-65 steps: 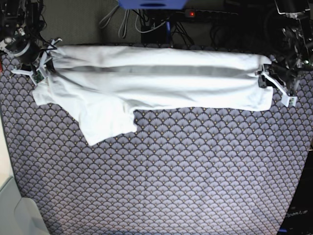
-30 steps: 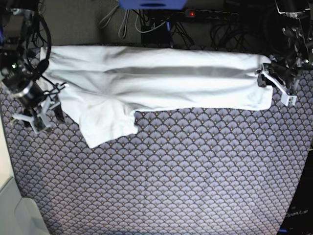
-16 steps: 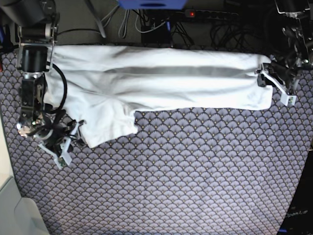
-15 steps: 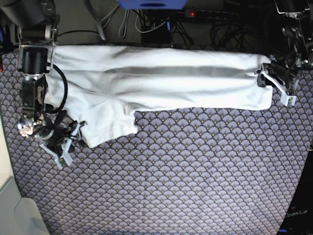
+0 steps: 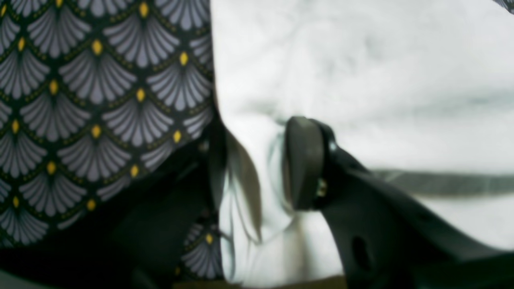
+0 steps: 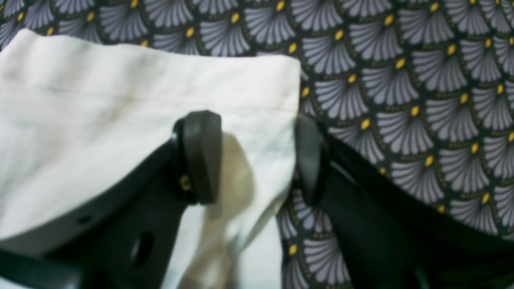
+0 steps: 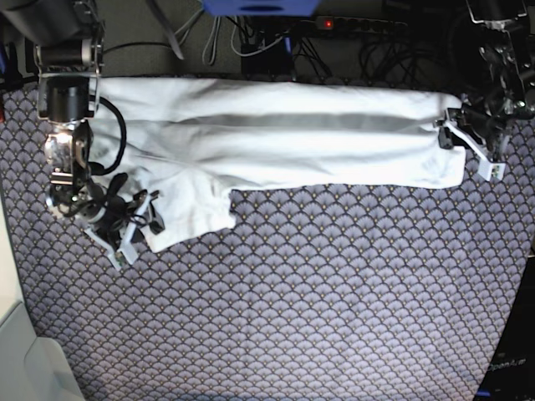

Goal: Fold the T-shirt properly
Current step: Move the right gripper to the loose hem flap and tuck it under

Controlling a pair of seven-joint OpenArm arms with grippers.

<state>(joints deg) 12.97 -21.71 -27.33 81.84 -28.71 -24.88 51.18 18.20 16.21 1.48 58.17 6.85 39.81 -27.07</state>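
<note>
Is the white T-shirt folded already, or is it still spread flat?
Partly folded: the white short-sleeved T-shirt lies as a long doubled band on the scale-patterned cloth, with one sleeve sticking out, unfolded.

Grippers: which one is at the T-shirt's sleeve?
The right gripper, on the base view's left: its open jaws straddle the hanging sleeve's edge. The left gripper is at the T-shirt's far end.

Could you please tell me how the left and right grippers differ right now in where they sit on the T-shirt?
The left gripper sits at the long end of the T-shirt, fabric bunched between its jaws; the right gripper straddles the sleeve edge, one jaw over cloth, one over the tablecloth, jaws apart. Both work at the shirt's edges.
</note>
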